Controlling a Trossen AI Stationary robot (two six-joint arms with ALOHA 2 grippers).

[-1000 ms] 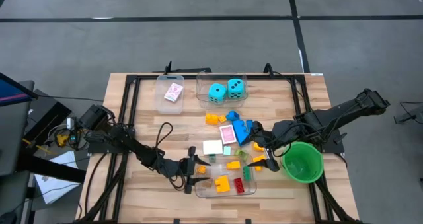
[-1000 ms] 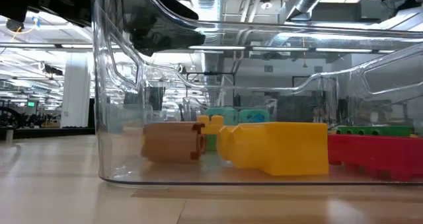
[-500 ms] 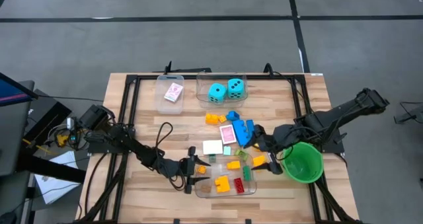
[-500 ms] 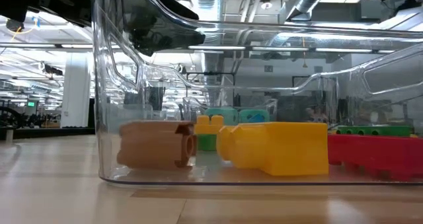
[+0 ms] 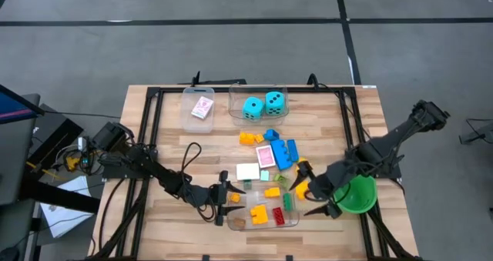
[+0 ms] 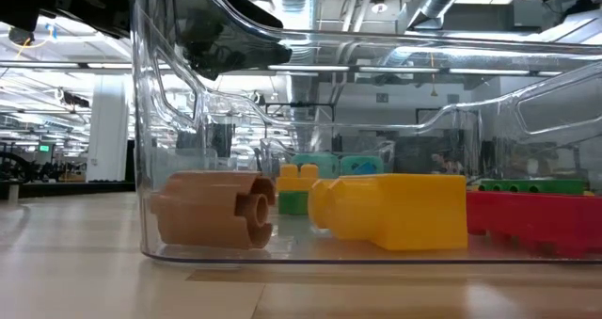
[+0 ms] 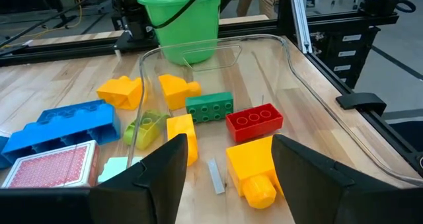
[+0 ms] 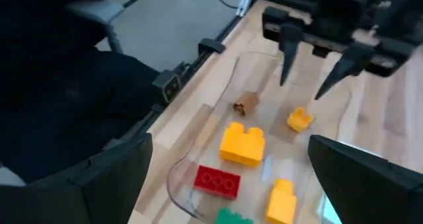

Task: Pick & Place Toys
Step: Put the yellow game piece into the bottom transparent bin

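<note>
At table front: clear tub (image 5: 266,215), between both pincers, holds bricks
Green bucket (image 5: 356,194): just behind right pincer, beside its arm
Left pincer (image 5: 232,201): at tub's left end, fingers apart, nothing between them
Right pincer (image 5: 320,195): at tub's right end, fingers spread wide, empty
Yellow brick (image 6: 390,210): in tub, mid, ahead of left pincer
Red brick (image 7: 254,118): in tub, far side from left pincer
Green brick (image 7: 209,107): in tub, beside red brick
Tan peg (image 6: 209,208): in tub, lying on its side, in front-left corner
</note>
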